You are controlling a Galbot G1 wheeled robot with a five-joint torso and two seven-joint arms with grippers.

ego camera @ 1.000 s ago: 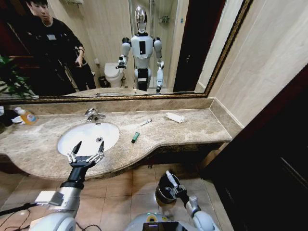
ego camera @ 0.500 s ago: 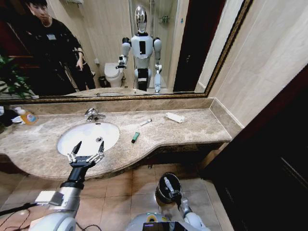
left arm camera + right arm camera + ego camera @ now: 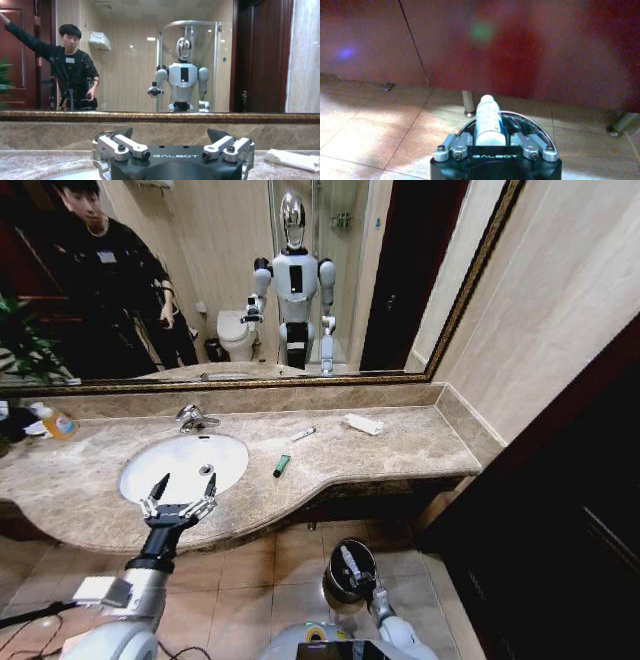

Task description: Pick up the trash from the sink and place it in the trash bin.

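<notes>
My right gripper point(image 3: 350, 563) hangs low over the floor, shut on a white tube point(image 3: 349, 560) above the small black trash bin point(image 3: 332, 584). The right wrist view shows the white tube point(image 3: 487, 120) between the shut fingers, with the bin's rim point(image 3: 532, 126) just beyond. My left gripper point(image 3: 178, 500) stands open over the front rim of the white oval sink point(image 3: 185, 462). On the counter lie a dark-green tube point(image 3: 282, 465), a thin white stick point(image 3: 303, 434) and a white packet point(image 3: 364, 423). In the left wrist view the left gripper point(image 3: 170, 132) is open and the white packet point(image 3: 292, 159) lies beyond it.
A chrome faucet point(image 3: 192, 418) stands behind the basin and a bottle of orange liquid point(image 3: 57, 421) sits at the far left of the marble counter point(image 3: 400, 450). A mirror backs the counter. Dark cabinet doors point(image 3: 570, 510) close off the right side.
My right gripper with the white tube has dropped lower and drawn in over the bin. The left gripper has stayed where it was.
</notes>
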